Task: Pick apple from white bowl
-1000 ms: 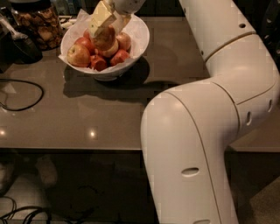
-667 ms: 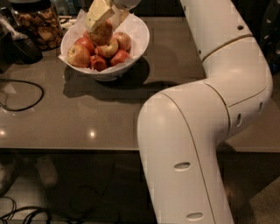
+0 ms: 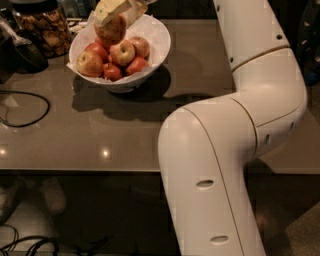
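While my gripper [image 3: 116,12] hangs over the white bowl [image 3: 161,47], its fingers are pinching the apple [image 3: 111,31]. That apple hangs just above the other apples [image 3: 122,52]; a glass jar [image 3: 42,27] stands nearby.

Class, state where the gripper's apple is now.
The apple hangs in the gripper at the view's top left, just above the other apples in the white bowl.

1. A glossy grey-brown tabletop [image 3: 100,130] fills the middle, with two small bright spots of light mirrored near its front edge.
2. A black cable [image 3: 30,107] loops across its left side, and a jar [image 3: 42,27] of brown snacks stands at the far left.
3. Beneath it, the floor [image 3: 100,210] lies in shadow, with cords [image 3: 30,244] at lower left.
4. The gripper [image 3: 116,15] hangs at the top edge, above the white bowl, clasping an apple [image 3: 111,31].
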Controlling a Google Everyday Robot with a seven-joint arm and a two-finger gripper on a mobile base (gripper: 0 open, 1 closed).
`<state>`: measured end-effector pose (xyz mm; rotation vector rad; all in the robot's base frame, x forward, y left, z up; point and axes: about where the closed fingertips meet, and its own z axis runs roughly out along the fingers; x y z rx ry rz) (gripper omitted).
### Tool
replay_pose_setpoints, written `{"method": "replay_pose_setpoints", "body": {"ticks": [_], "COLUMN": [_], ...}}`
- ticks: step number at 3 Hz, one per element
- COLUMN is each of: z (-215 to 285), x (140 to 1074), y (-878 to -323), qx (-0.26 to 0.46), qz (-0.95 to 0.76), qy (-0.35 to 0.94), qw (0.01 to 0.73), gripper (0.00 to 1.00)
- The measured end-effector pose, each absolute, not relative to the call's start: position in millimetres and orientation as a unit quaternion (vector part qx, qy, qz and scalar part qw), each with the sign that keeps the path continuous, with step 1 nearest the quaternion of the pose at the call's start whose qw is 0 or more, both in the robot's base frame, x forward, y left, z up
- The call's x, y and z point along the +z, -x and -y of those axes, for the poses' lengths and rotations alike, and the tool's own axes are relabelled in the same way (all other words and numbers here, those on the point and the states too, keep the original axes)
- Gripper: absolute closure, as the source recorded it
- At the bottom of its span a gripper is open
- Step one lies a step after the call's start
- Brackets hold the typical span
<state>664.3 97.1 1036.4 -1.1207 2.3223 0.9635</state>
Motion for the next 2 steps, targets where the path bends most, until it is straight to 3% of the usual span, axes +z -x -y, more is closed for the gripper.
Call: {"method": "replay_pose_setpoints", "body": {"ticks": [2], "z": [-97.5], "x": [1057.7], "y": [-662.1], "qx": [0.374], "qz": [-0.811], "qy": [0.395], "qw": [0.217], "gripper": [1.0]}}
